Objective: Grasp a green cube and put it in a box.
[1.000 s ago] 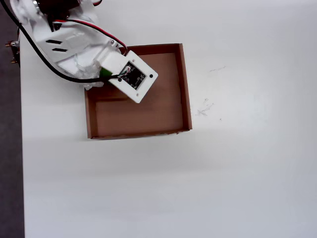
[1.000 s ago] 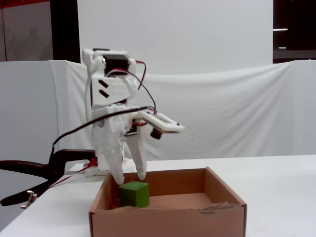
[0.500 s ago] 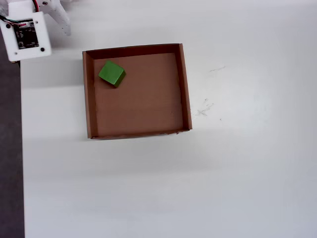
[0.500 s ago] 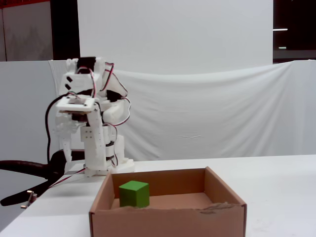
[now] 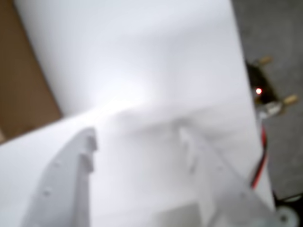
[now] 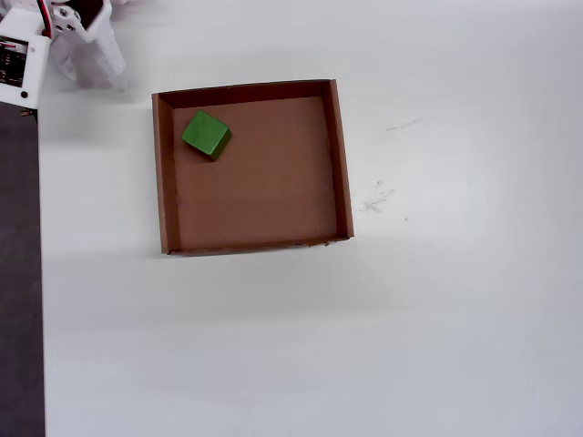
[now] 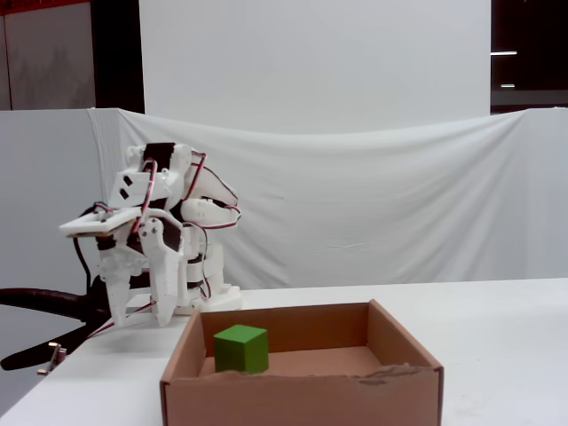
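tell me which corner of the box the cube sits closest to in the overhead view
The top-left corner. In the overhead view the cube lies near the box's left and top walls; the floor towards the other three corners is bare.

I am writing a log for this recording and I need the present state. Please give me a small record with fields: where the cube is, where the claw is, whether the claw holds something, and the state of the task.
cube: green cube lies on the floor of the box, in the upper left corner in the overhead view
claw: off the box, near the table's upper left edge; tips point down at the table in the fixed view
claw state: open, holding nothing
task: cube is in the box
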